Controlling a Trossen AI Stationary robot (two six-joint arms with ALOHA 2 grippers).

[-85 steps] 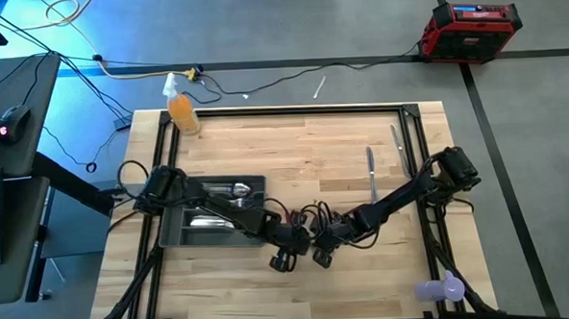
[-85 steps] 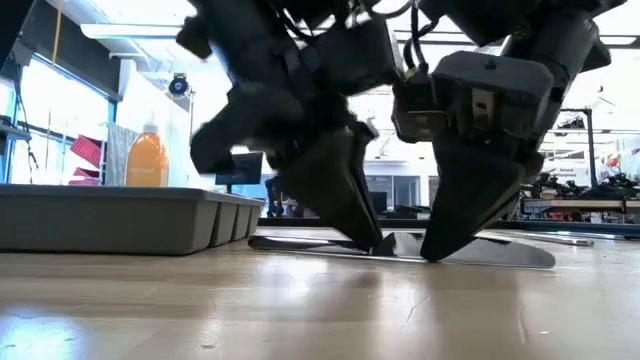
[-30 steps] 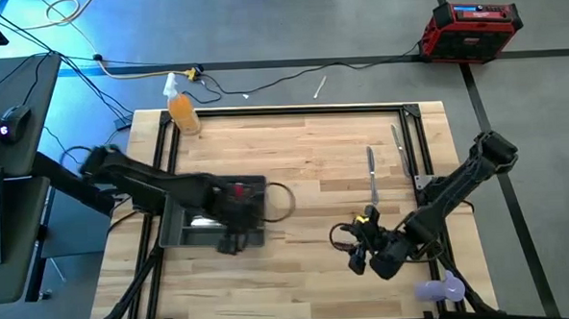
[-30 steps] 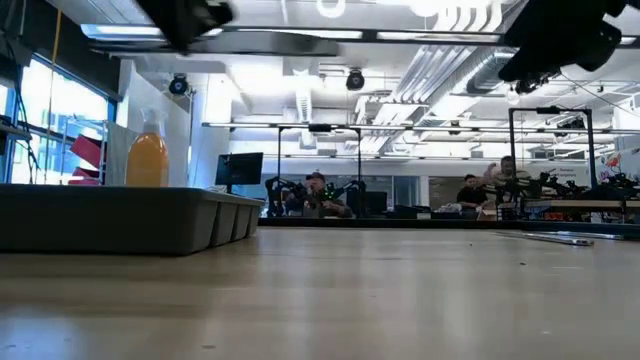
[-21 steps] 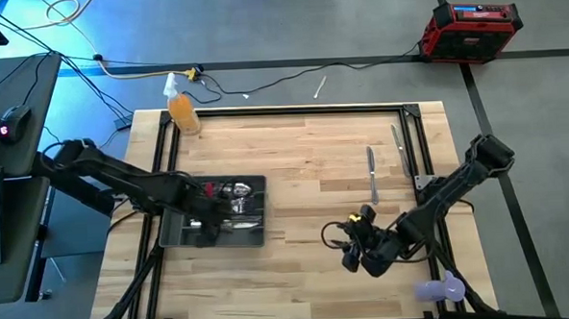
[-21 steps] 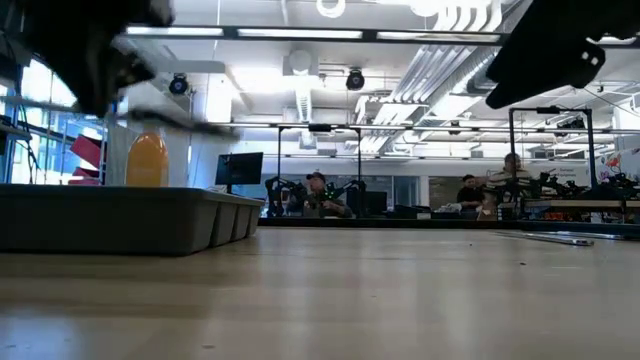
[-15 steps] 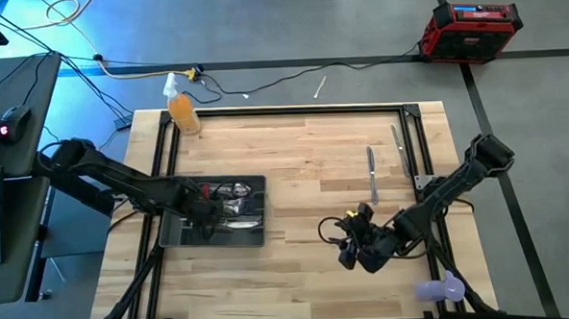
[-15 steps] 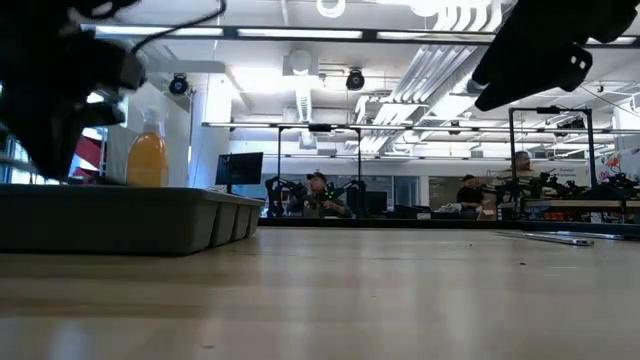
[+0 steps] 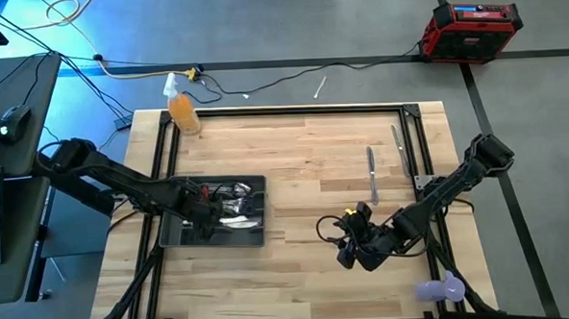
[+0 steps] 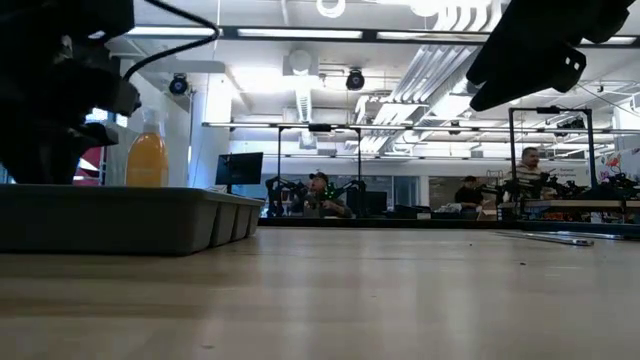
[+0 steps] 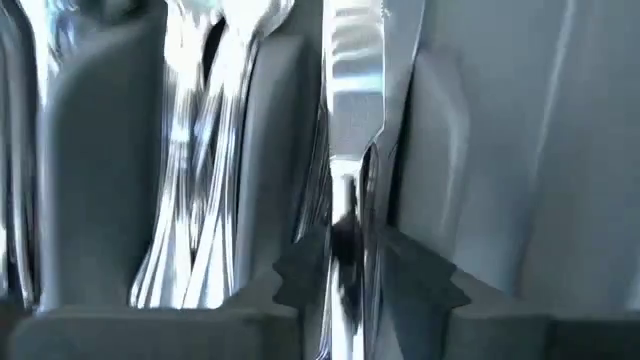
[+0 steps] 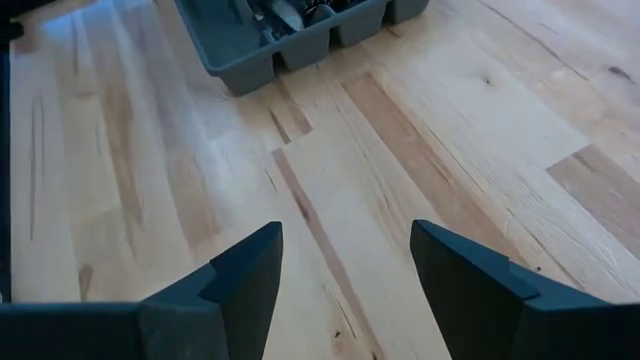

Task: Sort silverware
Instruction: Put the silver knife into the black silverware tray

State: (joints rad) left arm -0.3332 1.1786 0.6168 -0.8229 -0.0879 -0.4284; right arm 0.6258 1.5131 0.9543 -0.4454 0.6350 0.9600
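Observation:
The dark grey tray (image 9: 172,237) sits at the table's left, with silverware (image 9: 233,192) lying in its compartments. My left gripper (image 9: 205,219) points down into the tray. In the left wrist view its parted fingers (image 11: 300,285) stand on either side of a knife (image 11: 355,120), which lies along one compartment. Forks or spoons (image 11: 200,150) fill the compartment beside it. Two more pieces of silverware (image 9: 371,173) (image 9: 396,140) lie on the wood at the far right. My right gripper (image 9: 351,251) hangs open over bare wood right of the table's middle, nothing between its fingers (image 12: 240,275).
An orange bottle (image 9: 181,111) stands at the far left corner and a purple object (image 9: 442,289) at the near right corner. Black frame rails (image 9: 292,109) run along the table's edges. Bare wood (image 9: 303,149) lies between the tray and the loose silverware. People sit in the room beyond (image 10: 318,195).
My left gripper has gone from above the tray's right end toward the table's left edge and down into the tray, and has then stayed there. My right gripper has drifted slightly toward the table's left, now open.

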